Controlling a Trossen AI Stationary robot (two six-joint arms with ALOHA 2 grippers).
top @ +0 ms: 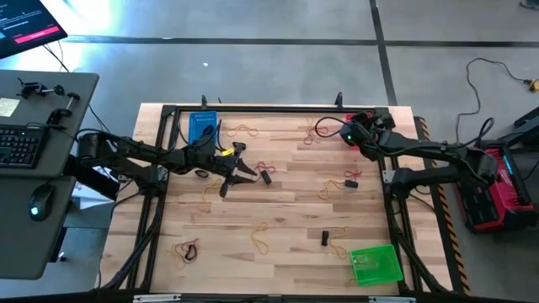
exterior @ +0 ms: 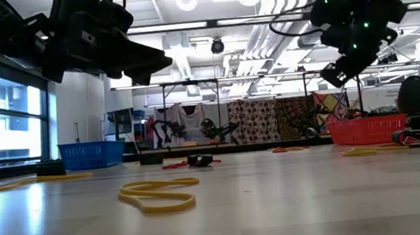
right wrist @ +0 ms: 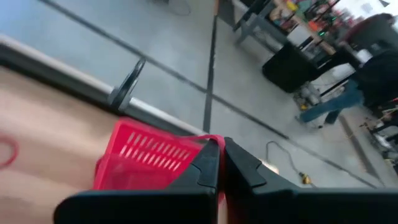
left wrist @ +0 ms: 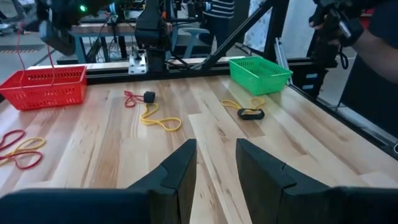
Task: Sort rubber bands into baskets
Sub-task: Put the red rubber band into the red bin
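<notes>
Left gripper [top: 244, 172] is hovering mid-table with fingers parted, empty. Right gripper [right wrist: 221, 163] is hanging over the red basket [right wrist: 149, 163] at the far right corner, fingers pinched together. Rubber bands [top: 262, 238] are lying scattered across the table [top: 286, 210]; green basket [top: 375, 265] is sitting at the near right, blue basket [top: 203, 126] at the far left

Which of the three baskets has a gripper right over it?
The red basket at the table's far right corner: the shut right gripper hangs just above it. The blue basket and green basket have no gripper over them.
</notes>
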